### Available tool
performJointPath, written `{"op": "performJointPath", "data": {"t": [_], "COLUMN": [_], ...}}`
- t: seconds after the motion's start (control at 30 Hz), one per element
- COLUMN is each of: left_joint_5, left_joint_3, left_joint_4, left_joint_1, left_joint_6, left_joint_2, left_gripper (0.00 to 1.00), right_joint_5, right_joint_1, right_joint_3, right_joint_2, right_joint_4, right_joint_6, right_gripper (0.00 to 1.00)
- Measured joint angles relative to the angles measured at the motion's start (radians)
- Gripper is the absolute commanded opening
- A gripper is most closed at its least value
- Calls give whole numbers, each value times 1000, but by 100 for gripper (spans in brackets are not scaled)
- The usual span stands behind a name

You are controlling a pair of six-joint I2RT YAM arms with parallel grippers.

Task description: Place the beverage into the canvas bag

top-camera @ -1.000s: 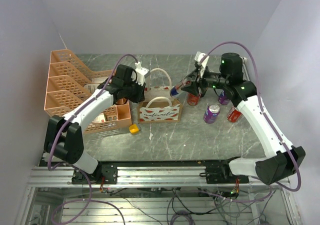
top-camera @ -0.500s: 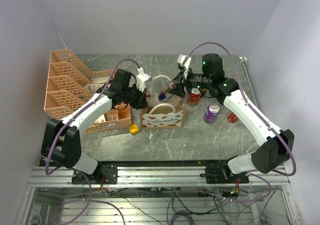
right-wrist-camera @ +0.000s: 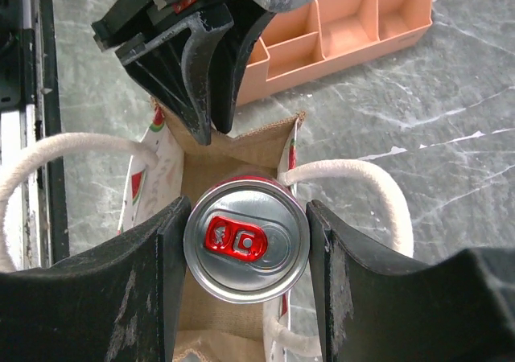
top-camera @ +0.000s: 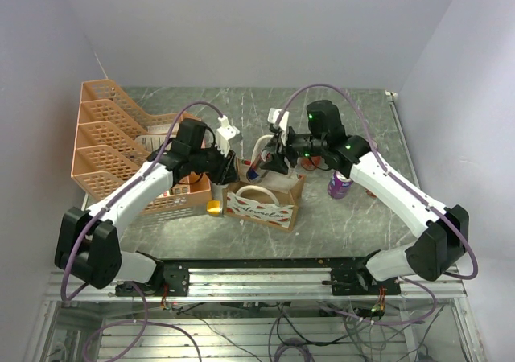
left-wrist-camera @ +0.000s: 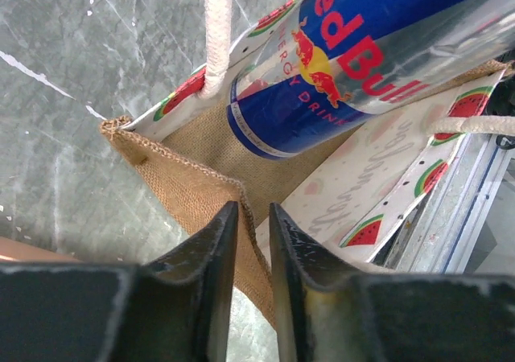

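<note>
We have the right tool [right-wrist-camera: 246, 245] clenched around the beverage [left-wrist-camera: 354, 64], long axis tilted, base down at the mouth of the canvas bag [left-wrist-camera: 193, 193], centre of the top view. The left tool [left-wrist-camera: 253, 225], nearer the bag, pinches its burlap wall.

Blue-silver can [left-wrist-camera: 362, 64] tilted, lower end inside open canvas bag [left-wrist-camera: 187, 178].
</note>
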Motion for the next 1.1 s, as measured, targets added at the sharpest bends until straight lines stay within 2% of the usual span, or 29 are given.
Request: {"op": "performJointPath", "data": {"t": [0.2, 0.27, 0.37, 0.47, 0.7, 1.1], "left_joint_5": [-9, -19, -47, -90, -133, -158], "left_joint_3": [-23, -24, -29, -42, -65, -154], "left_joint_4": [16, 16, 19, 19, 38, 135], "left_joint_1": [0, 0, -1, -1, -2, 0], "left_joint_6": [1, 2, 2, 7, 21, 21], "left_joint_2": [-20, -21, -34, -56, -77, -119], "left_gripper": [50, 51, 39, 23, 8, 7], "right_joint_5": [42, 69, 108, 153, 243, 290], "right_joint_1": [40, 72, 114, 146, 168, 169], "right_joint_3": [1, 5, 6, 7, 27, -10], "right_joint_2": [6, 20, 45, 69, 136, 197], "right_joint_4": [-36, -53, -58, -58, -48, 92], "right_joint_6": [-66, -86, -101, -105, -101, -50], "right_gripper": [0, 0, 0, 0, 0, 0]}}
